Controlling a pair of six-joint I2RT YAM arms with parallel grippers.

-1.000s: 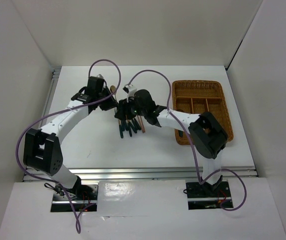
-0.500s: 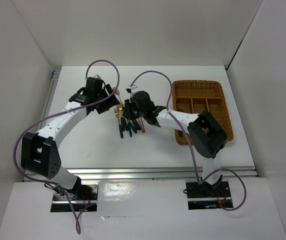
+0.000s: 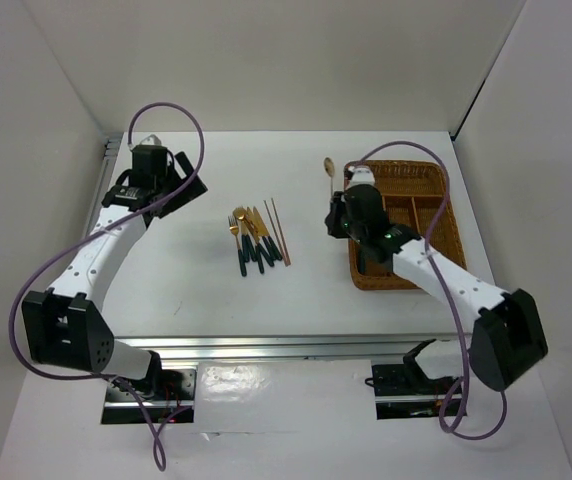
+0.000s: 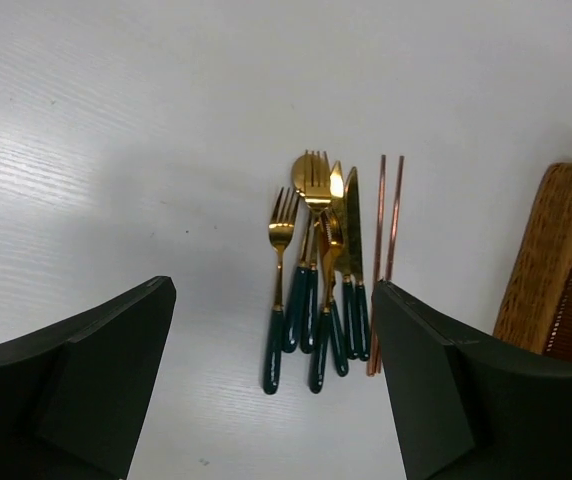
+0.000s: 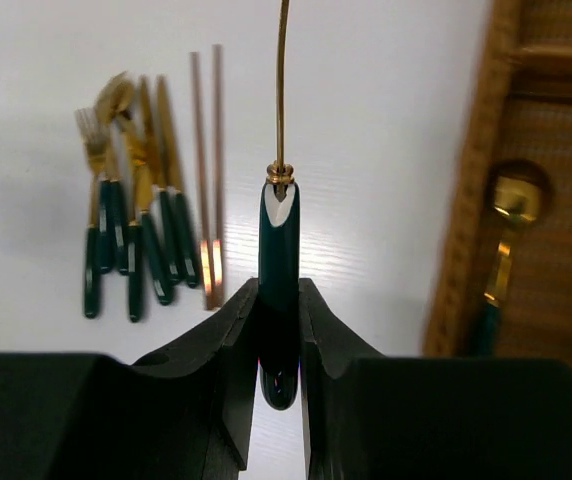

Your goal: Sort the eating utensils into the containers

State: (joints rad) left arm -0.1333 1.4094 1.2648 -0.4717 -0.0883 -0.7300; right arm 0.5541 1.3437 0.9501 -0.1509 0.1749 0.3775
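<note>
Over white table (image 3: 186, 290), right tool (image 5: 278, 300) grips spoon (image 5: 279, 225) beside tray rim (image 5: 471, 230).

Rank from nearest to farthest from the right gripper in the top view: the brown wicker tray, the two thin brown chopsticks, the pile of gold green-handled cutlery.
From the right gripper, holding a gold spoon:
1. Wicker tray, just to its right.
2. Chopsticks, to its left.
3. Cutlery pile, beyond the chopsticks.

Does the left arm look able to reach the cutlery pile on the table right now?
Probably yes. The left gripper is open and faces the cutlery pile, with nothing between them. The right gripper, shut on a spoon, is off to the side by the tray.
</note>
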